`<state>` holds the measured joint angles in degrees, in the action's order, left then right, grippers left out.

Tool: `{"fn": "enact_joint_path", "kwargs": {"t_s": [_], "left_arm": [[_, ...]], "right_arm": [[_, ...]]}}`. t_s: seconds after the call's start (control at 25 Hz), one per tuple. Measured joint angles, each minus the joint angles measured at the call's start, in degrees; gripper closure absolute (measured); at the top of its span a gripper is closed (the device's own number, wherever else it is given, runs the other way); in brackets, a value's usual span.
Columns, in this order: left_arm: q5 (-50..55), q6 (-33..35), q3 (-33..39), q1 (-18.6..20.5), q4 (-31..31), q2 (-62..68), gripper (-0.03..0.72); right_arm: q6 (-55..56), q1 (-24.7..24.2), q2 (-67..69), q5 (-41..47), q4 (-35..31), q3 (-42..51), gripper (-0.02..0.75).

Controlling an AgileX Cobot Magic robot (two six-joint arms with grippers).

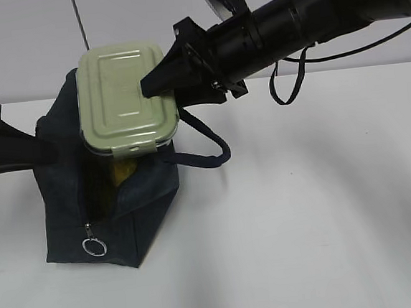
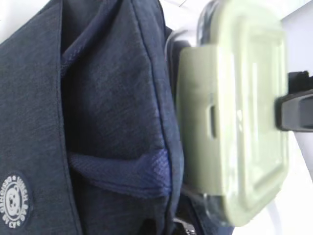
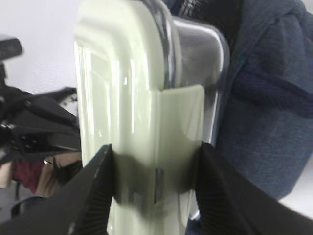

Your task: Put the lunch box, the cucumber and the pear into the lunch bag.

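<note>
On the white surface (image 1: 304, 210), your right end effector (image 1: 158, 84) clamps the lunch box (image 1: 123, 96) over the open lunch bag (image 1: 109, 205); your left end effector, by the bag, is closed.

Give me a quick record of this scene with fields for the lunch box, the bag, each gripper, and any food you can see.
lunch box: green lid facing camera, at the bag's open top
lunch bag: navy, standing on white table, unzipped
right gripper: closed on the lunch box at a clip
left gripper: tips not visible; shut
food: something yellow inside the opening, unclear what
cucumber: not visible
</note>
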<state>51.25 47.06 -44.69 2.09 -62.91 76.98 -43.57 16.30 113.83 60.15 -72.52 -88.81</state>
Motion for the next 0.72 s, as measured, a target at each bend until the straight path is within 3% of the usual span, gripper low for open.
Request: {"fn": "enact_joint_path", "kwargs": {"t_s": [0.24,0.72], "left_arm": [[0.11,0.00,0.00,0.00,0.00,0.00,0.686],[0.51,0.00,0.00,0.00,-0.41,0.00,0.686]], "right_arm": [[2.63,0.13,0.12,-0.17,8.18,0.00,0.376],[8.83,0.43,0.70,-0.30,17.38,-1.19,0.376]]}}
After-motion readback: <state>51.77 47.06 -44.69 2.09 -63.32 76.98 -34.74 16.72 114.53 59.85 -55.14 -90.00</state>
